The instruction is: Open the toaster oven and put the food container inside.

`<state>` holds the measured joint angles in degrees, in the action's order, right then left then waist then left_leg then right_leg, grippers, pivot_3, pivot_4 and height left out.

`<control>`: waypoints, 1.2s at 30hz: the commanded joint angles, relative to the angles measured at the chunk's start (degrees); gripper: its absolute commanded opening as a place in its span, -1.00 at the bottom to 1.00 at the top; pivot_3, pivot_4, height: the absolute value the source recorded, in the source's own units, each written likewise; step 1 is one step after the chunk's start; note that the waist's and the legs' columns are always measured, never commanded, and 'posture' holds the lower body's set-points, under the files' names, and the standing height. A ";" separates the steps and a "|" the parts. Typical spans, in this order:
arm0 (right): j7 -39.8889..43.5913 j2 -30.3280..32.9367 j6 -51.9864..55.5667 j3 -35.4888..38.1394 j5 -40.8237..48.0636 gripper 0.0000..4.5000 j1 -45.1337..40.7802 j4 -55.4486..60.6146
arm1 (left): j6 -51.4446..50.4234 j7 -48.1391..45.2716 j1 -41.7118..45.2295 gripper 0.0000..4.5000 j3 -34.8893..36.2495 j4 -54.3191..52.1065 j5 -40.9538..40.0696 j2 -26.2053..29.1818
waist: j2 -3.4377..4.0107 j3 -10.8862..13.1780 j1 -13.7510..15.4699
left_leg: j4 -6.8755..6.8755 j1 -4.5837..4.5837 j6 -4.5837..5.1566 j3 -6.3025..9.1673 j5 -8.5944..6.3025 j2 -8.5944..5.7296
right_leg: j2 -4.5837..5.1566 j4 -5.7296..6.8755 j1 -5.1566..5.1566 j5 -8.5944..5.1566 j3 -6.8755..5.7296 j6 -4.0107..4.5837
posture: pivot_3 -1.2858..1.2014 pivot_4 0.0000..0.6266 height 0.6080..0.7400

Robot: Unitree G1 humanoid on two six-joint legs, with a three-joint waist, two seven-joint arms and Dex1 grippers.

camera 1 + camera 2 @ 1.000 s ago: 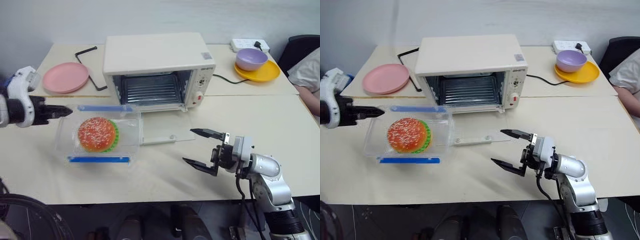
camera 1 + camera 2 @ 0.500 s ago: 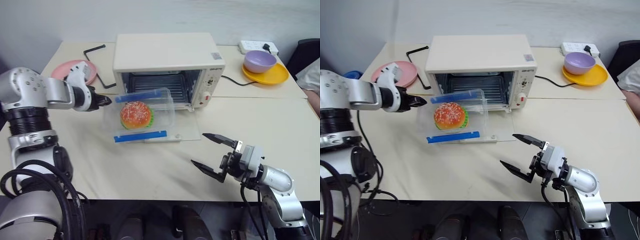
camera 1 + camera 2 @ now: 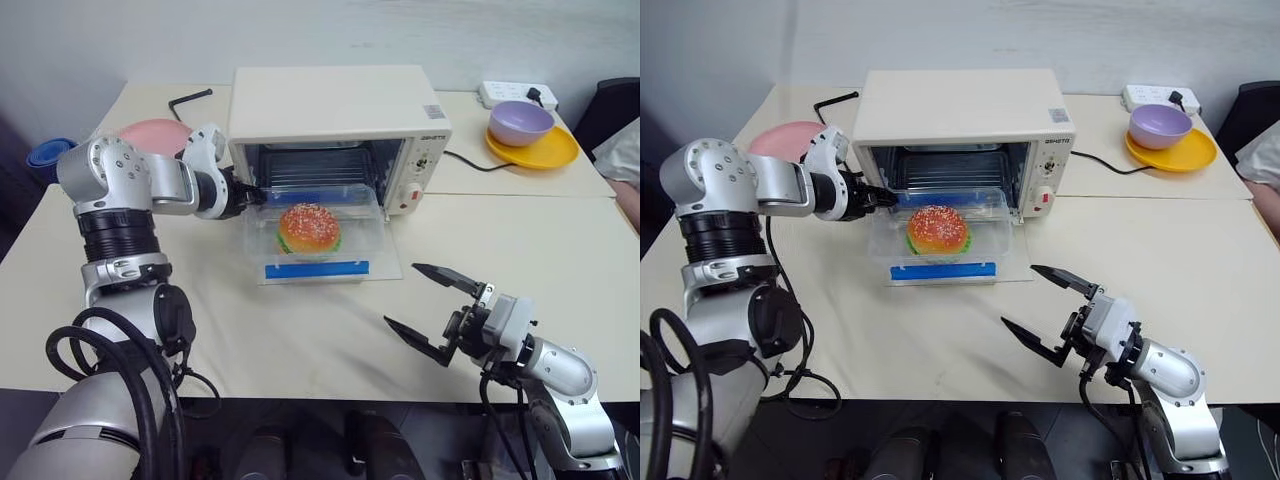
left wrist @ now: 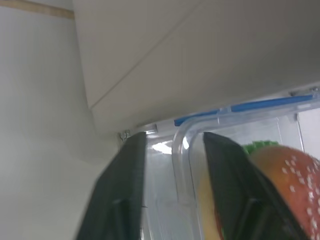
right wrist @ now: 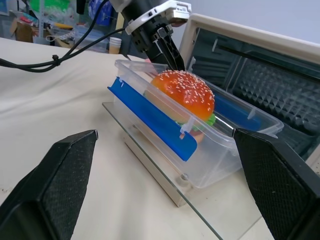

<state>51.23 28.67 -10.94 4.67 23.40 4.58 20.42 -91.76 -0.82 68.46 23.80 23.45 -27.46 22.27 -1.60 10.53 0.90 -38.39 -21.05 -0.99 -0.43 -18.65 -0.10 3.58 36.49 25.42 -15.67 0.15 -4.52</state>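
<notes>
Food container rests on oven door; left tool straddles its rim, right tool wide.

A cream table fills mid-frame, bearing the toaster oven, pink plate, yellow plate and power strip.

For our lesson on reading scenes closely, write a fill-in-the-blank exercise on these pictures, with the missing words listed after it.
1. The toaster oven door is ___.
2. The food container sits on the oven's lowered glass ___.
3. The toy inside the container is a ___.
4. The purple bowl rests on a ___ plate.

Missing words: open; door; hamburger; yellow
</notes>
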 commanded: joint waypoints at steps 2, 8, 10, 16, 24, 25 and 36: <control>-8.77 2.61 13.19 -0.06 -3.32 1.00 -1.95 7.60 | 0.68 -8.40 -3.29 0.32 -2.34 -5.78 -2.70 6.90 | 0.01 0.00 -0.99 | 0.00 0.01 0.00 -0.02 0.00 0.01 | 0.02 0.02 0.01 0.00 0.01 0.00 | 0.03 -0.52 1.00; -5.40 7.16 21.11 -4.28 -1.41 0.48 -2.25 11.49 | 33.19 -47.79 -24.90 0.09 -17.17 -16.03 -1.79 29.90 | 0.03 0.02 -2.70 | 0.50 0.30 -0.40 -0.09 0.16 0.26 | -0.10 0.22 0.09 -0.22 0.18 0.40 | 0.03 -0.52 1.00; -5.21 7.27 22.01 -5.98 -2.48 0.16 -4.05 10.25 | 43.47 -57.41 -32.37 -0.19 -18.00 -18.35 -1.23 33.28 | 0.04 0.02 -2.39 | 0.52 0.40 -0.43 -0.10 0.15 0.31 | -0.13 0.03 0.04 -0.30 0.12 0.53 | 0.03 -0.52 1.00; -2.93 7.01 21.34 -10.36 -6.20 -0.80 -11.15 3.26 | 53.97 -58.77 -42.38 -0.94 -16.14 -26.67 -2.25 26.86 | 0.09 0.05 -0.12 | 0.33 0.67 0.47 0.09 -0.24 0.18 | 0.08 -0.15 -0.61 -0.28 0.00 0.51 | 0.03 -0.52 1.00; -3.78 4.84 19.87 -9.28 -6.34 -0.97 -13.42 -0.70 | 47.89 -54.63 -39.99 -1.00 -14.07 -28.19 -3.79 24.46 | 0.10 0.06 0.88 | 0.18 0.47 0.97 0.37 -0.30 -0.23 | 0.49 -0.65 -0.93 -0.02 -0.23 0.03 | 0.03 -0.52 1.00; -3.77 4.80 19.68 -9.28 -6.55 -0.97 -13.52 -1.08 | 46.91 -54.54 -40.00 -1.00 -14.19 -28.37 -3.73 24.94 | 0.10 0.06 0.69 | 0.17 0.44 1.00 0.36 -0.30 -0.25 | 0.51 -0.65 -0.93 0.01 -0.23 -0.02 | 0.03 -0.52 1.00; -1.49 7.60 19.64 -3.67 -3.18 -0.97 -6.33 1.68 | 18.88 -44.76 -26.55 -1.00 -12.47 -30.67 -9.97 25.70 | 0.10 0.06 0.59 | 0.05 0.21 1.02 0.58 -0.30 -0.24 | 0.37 -0.71 -0.90 0.05 -0.46 -0.10 | 0.03 -0.52 1.00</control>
<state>49.06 35.43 9.86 -1.43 18.53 -2.49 19.36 -68.14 -47.94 38.95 9.26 -5.99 -35.36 48.08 -1.51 10.59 1.48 -38.38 -20.95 0.03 0.19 -18.95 -0.34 3.82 35.84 24.53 -15.58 -0.33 -4.68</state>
